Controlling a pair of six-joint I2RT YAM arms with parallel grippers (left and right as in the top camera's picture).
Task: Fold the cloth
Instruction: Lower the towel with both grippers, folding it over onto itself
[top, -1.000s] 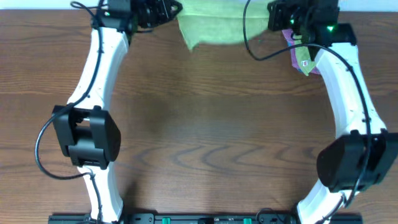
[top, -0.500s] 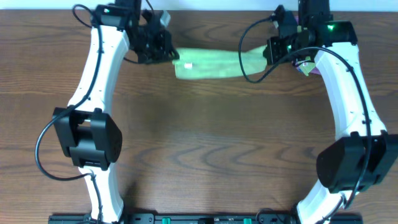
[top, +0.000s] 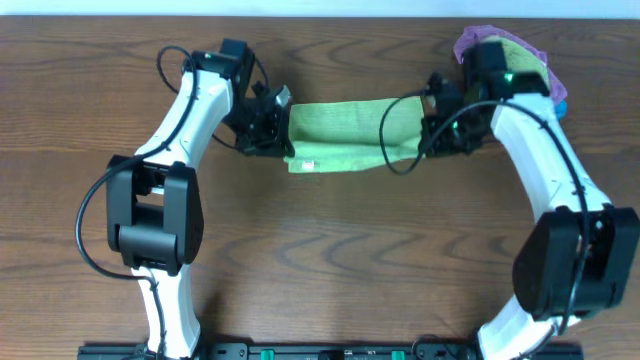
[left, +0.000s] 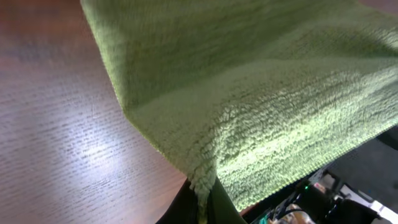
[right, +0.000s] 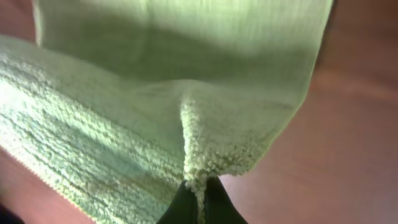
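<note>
The cloth (top: 340, 135), light lime-green terry, stretches as a long doubled band between my two grippers over the back half of the table. A small white mark shows near its front left corner. My left gripper (top: 283, 130) is shut on the cloth's left end. In the left wrist view the fabric (left: 249, 93) is pinched between the dark fingertips (left: 202, 208). My right gripper (top: 425, 125) is shut on the right end. In the right wrist view a bunched edge of the cloth (right: 186, 93) sits between the fingertips (right: 198, 205).
A purple cloth (top: 468, 42) with a duller green cloth (top: 525, 58) on it lies at the back right, behind the right arm. Something blue (top: 561, 100) peeks out beside it. Brown wood table (top: 330, 260) spreads toward the front.
Both grippers have come from the table's far edge toward the front, carrying the cloth along. The cloth now spans between them as a wider doubled band.
</note>
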